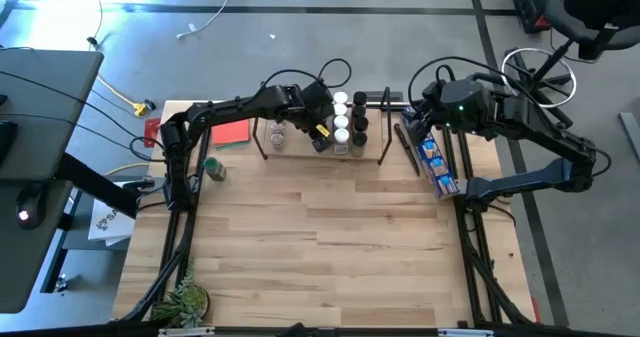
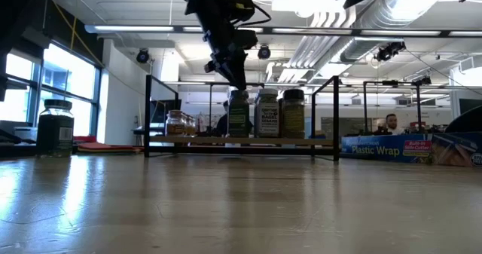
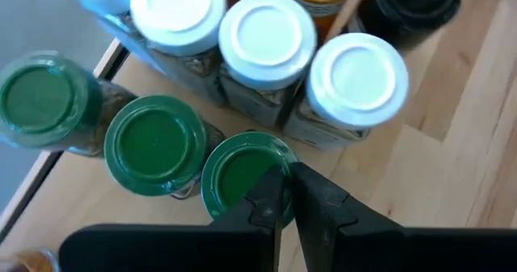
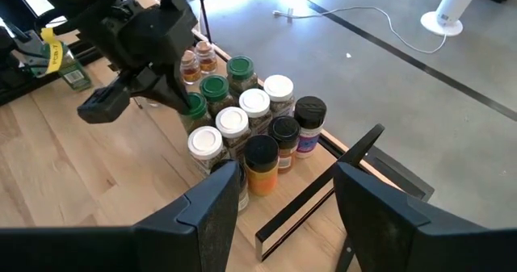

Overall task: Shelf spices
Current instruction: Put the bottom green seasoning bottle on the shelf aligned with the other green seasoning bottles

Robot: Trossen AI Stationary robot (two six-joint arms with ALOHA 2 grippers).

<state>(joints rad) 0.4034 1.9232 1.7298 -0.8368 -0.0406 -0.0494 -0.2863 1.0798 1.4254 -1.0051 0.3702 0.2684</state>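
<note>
High view: we note left gripper over shelf, right gripper waiting just beside shelf end; spices clustered on board, one jar left on desk.

Low view: jars in row on shelf board, labels outward.

Left wrist view: fingers nearly closed above green lid; we cannot tell if gripping.

Right wrist view: fingers wide, empty.

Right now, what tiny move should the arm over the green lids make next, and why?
Probably lift straight up a little. The left gripper hovers over the green-lidded jar, fingers nearly together and holding nothing. That jar stands on the shelf packed against other jars, so sideways motion might knock them.
</note>
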